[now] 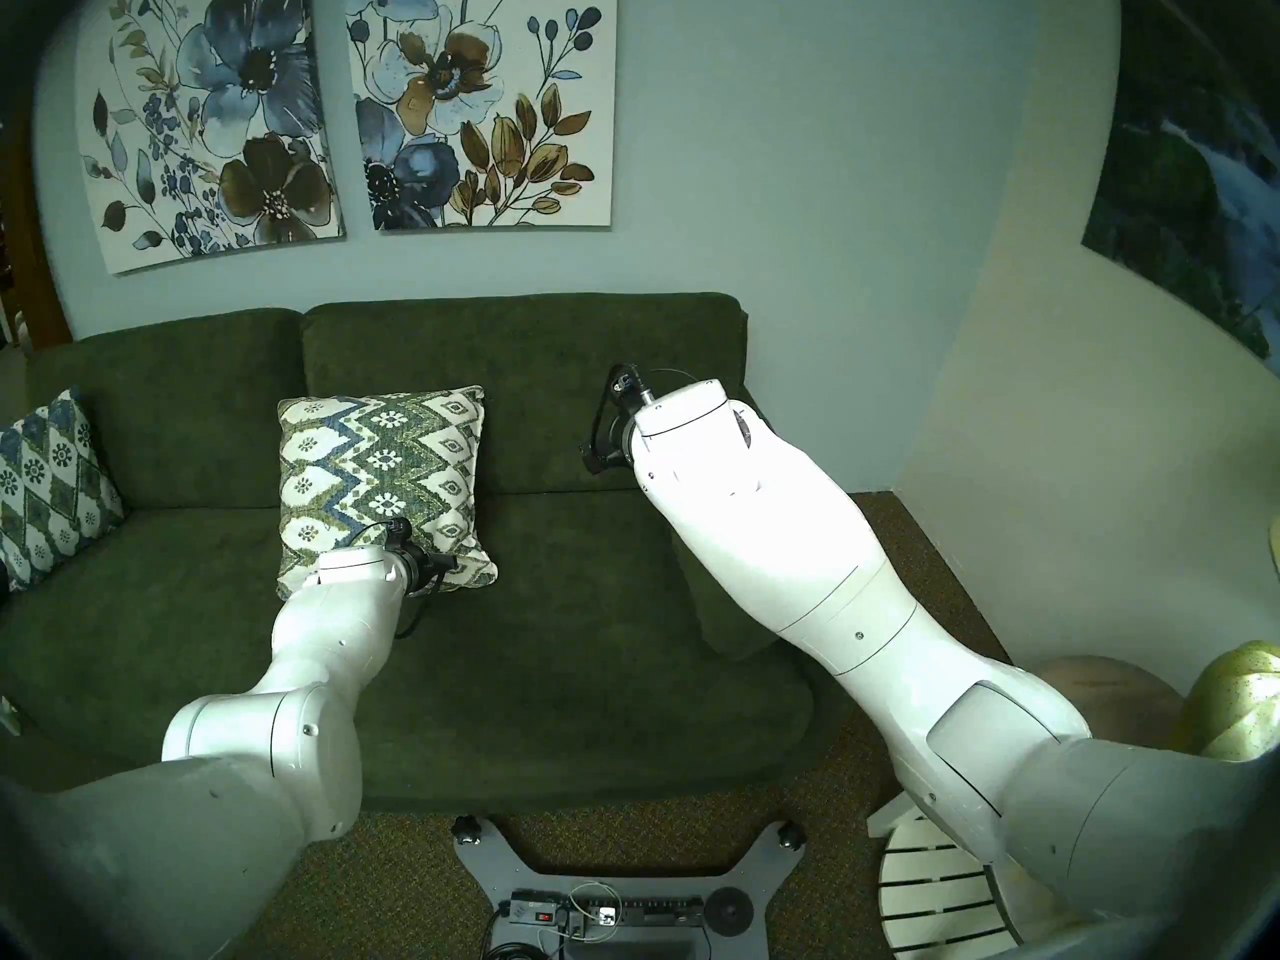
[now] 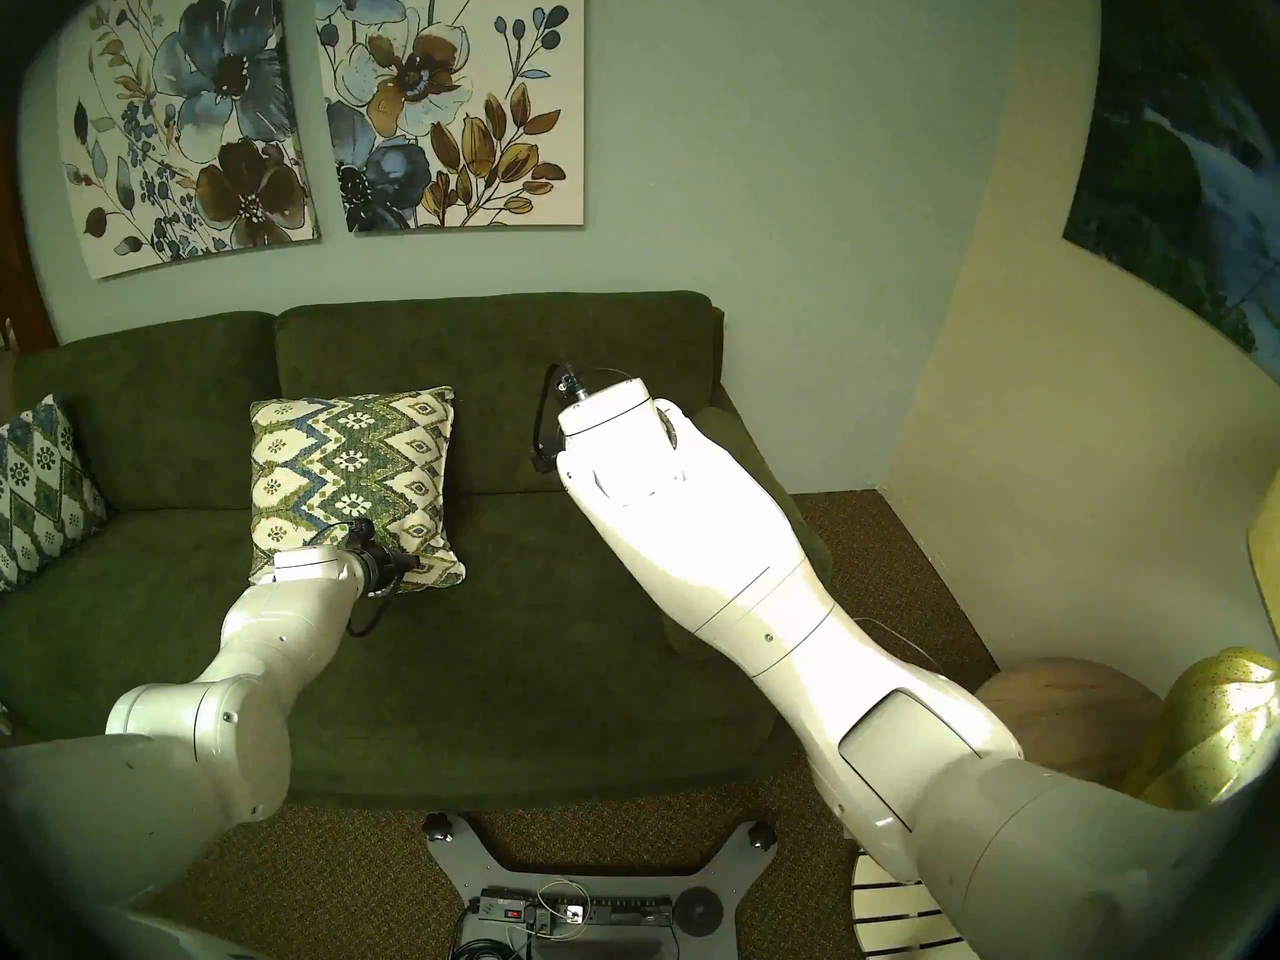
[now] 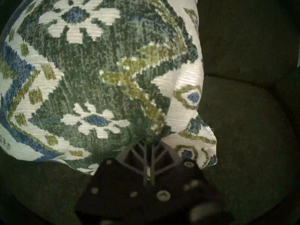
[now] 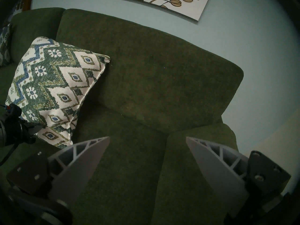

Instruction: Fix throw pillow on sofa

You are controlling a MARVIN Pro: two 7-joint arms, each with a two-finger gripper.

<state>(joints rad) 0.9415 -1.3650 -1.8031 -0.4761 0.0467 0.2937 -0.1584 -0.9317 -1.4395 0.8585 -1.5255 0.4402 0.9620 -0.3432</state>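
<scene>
- Wide dark green plush fabric sofa [image 1: 554,633] against a pale blue-grey wall, two back cushions behind one long seat; brown speckled carpet [image 1: 900,550] at its right end and in front.
- Two floral canvas prints [image 1: 360,99] hung above the left half of the backrest; dark landscape picture [image 1: 1205,176] on the cream side wall at right.
- Square plump cream throw pillow with green-and-blue zigzag bands and flower medallions [image 1: 381,480] standing upright near the seat's middle, leaned on the backrest across the seam between the two back cushions, lower edge on the seat.
- Left gripper [image 3: 149,148] at the pillow's lower right corner, fingers [image 3: 142,156] clenched together with a fold of the patterned fabric bunched at their tips; seen from the head, low over the seat [image 1: 443,567].
- Right gripper [image 4: 147,141] held high above the seat's right half, grey ribbed fingers [image 4: 90,154] spread wide with nothing between them.
- Bluer diamond-lattice pillow [image 1: 48,487] propped at the sofa's far left end, well apart from the zigzag one.
- Open green seat stretching from the zigzag pillow's right edge to the sofa's right arm.
- White slatted round stool [image 1: 942,896] and round wooden table [image 1: 1108,695] on the floor at lower right, just beside the right arm's base.
</scene>
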